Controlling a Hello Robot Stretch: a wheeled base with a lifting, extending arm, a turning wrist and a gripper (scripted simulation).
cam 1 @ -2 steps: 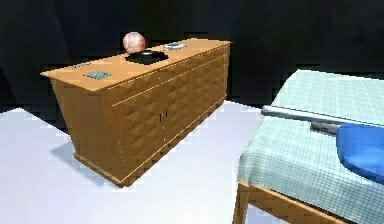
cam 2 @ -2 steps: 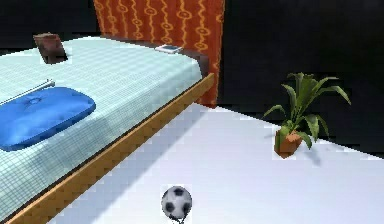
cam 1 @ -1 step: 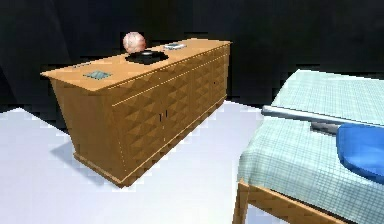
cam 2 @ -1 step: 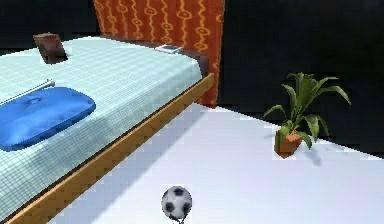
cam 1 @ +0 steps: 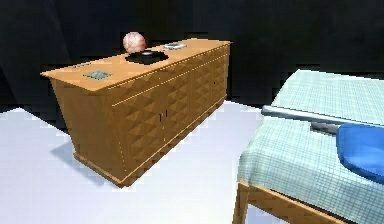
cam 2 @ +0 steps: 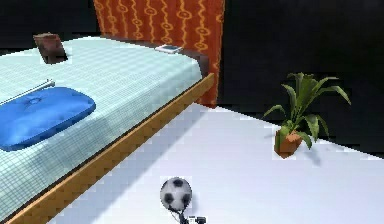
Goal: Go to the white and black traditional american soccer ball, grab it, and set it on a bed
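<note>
Where the soccer ball (cam 2: 176, 192) is seen near the bed (cam 2: 120, 90), whether the end effector (cam 2: 190, 214) grasps it cannot be told.

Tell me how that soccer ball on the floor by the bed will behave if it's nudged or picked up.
The soccer ball is round and sits on smooth bare floor, so a nudge would probably send it rolling. It looks small beside the bed, so likely light. Its smooth curve may slip from a grip.
</note>
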